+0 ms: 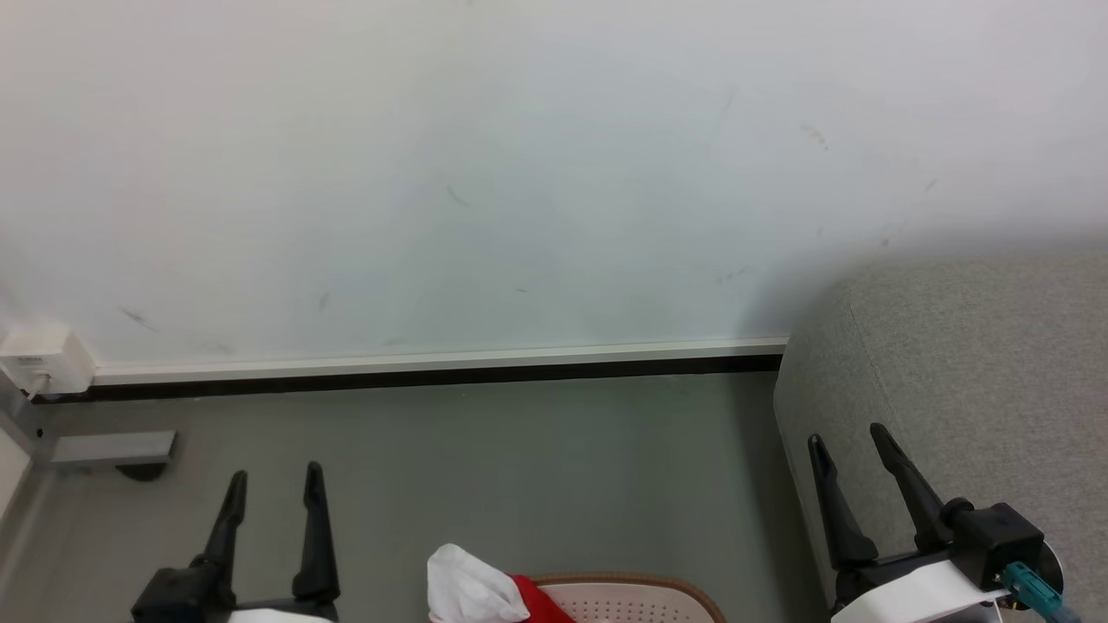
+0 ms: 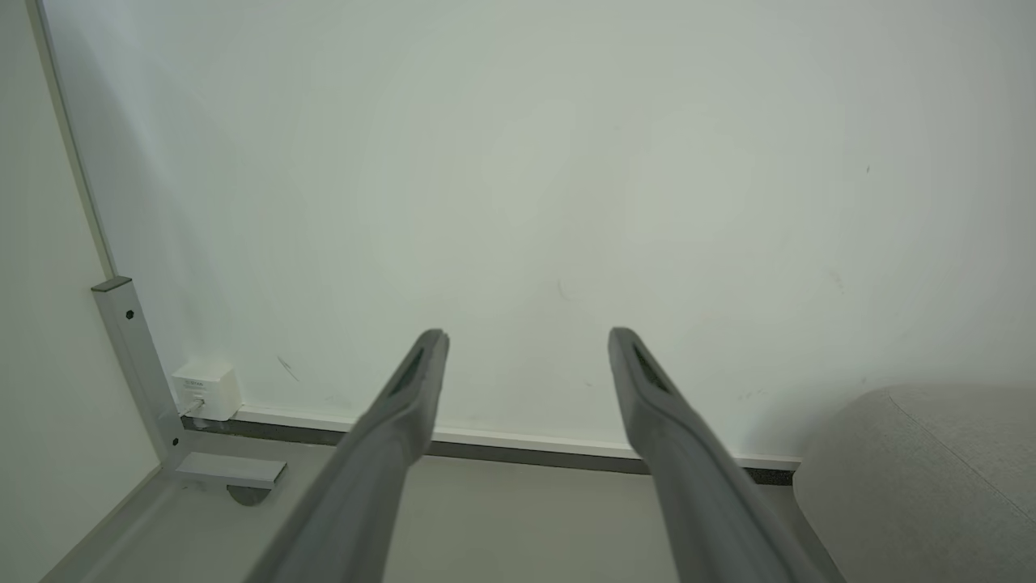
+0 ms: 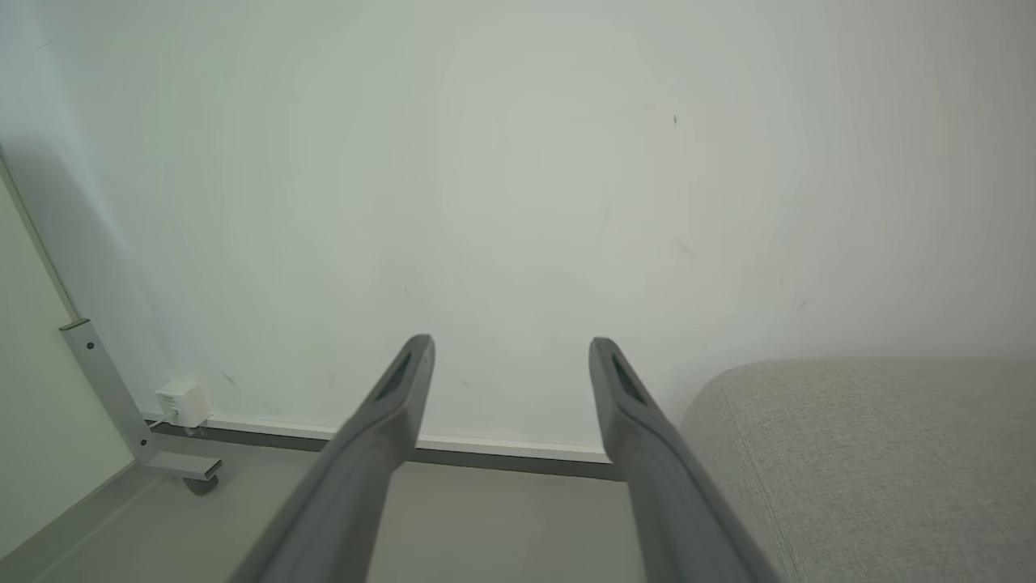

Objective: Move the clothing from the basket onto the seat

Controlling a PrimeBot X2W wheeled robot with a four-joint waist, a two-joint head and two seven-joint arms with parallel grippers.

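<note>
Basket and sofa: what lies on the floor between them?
Bare grey floor lies between the basket and the sofa, as the head view shows.

Nothing here can be read from where I stand. The small white plastic box (image 1: pixel 43 359) low on the wall carries a faint grey strip of print on its front, far too small to make out in any view. The white paper band (image 1: pixel 909 593) wrapped behind the right hand (image 1: pixel 845 434) shows a plain face, with no lettering I can see.
</note>
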